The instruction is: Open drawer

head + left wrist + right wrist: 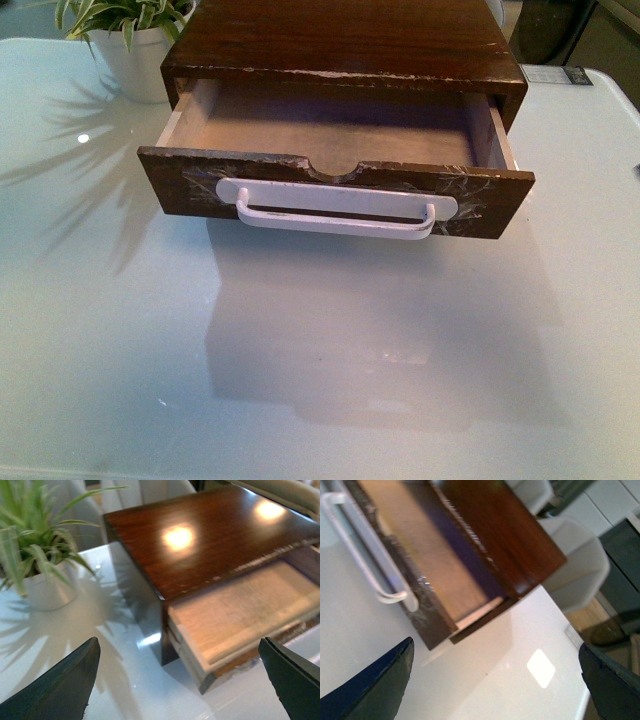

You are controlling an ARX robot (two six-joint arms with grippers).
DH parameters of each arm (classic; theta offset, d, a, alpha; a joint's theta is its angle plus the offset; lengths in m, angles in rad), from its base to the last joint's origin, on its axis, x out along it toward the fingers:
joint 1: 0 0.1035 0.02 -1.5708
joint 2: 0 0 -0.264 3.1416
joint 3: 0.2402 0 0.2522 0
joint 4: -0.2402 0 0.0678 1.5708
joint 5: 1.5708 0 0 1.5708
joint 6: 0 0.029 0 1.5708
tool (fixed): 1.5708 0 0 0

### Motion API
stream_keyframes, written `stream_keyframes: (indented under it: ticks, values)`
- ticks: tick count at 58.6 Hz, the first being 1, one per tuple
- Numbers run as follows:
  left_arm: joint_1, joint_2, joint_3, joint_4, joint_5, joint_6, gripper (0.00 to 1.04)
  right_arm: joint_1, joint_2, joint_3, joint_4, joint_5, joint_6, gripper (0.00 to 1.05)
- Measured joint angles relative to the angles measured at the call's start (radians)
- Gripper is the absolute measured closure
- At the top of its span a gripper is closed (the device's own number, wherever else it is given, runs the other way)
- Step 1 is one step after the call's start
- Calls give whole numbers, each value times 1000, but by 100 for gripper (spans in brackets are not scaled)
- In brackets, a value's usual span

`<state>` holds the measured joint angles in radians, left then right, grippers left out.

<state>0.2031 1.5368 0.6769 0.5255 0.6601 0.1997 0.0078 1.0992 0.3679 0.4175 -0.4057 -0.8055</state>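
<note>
**Item: drawer (335, 125), dark brown wood.** It stood drawn well out of its case (345, 40) at the far middle of the counter (320, 370), with its pale inner floor exposed. The scuffed front faced the robot and carried a long white bar handle (337, 212) below a semicircular notch (338, 170).

**Views.** The front view alone gave the whole front face, and neither arm appeared in it. The right wrist view took in a white chair (577, 567) and the floor beyond the counter's edge. The left wrist view showed the case's glossy top and side.

**Arms.** The left tool (178, 645) and right tool (496, 647) hung above the counter on either side of the drawer. The fingers of each were spread wide, gripping nothing and touching nothing.

**Setting.** The counter was pale and glossy. A potted plant (130, 45) in a white pot stood just beside the case's left rear corner.
</note>
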Motion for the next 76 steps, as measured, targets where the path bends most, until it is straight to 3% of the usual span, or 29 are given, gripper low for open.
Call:
stream_keyframes:
  ticks: [13, 22, 28, 30, 34, 43, 57, 76]
  values:
    - [210, -110, 11, -80, 48, -186, 8, -101, -283, -32, -99, 134, 286, 9]
    - [341, -235, -22, -113, 130, -318, 8, -104, -486, -50, -209, 261, 461, 9]
    - [380, -307, -65, -122, 154, -384, 9, -84, -560, -55, -247, 348, 545, 9]
    - [352, -336, -130, -2, 23, -339, 17, -46, -575, -78, -196, 399, 623, 17]
    - [280, -418, -252, 146, -167, -270, 31, -17, -603, -124, -167, 398, 710, 31]
    - [161, -567, -399, 162, -306, -222, 60, -12, -655, -193, -162, 406, 774, 57]
    - [46, -718, -513, 120, -426, -212, 102, -11, -734, -258, -166, 406, 791, 101]
    - [-69, -916, -601, 12, -531, -210, 103, -11, -830, -310, -209, 406, 795, 103]
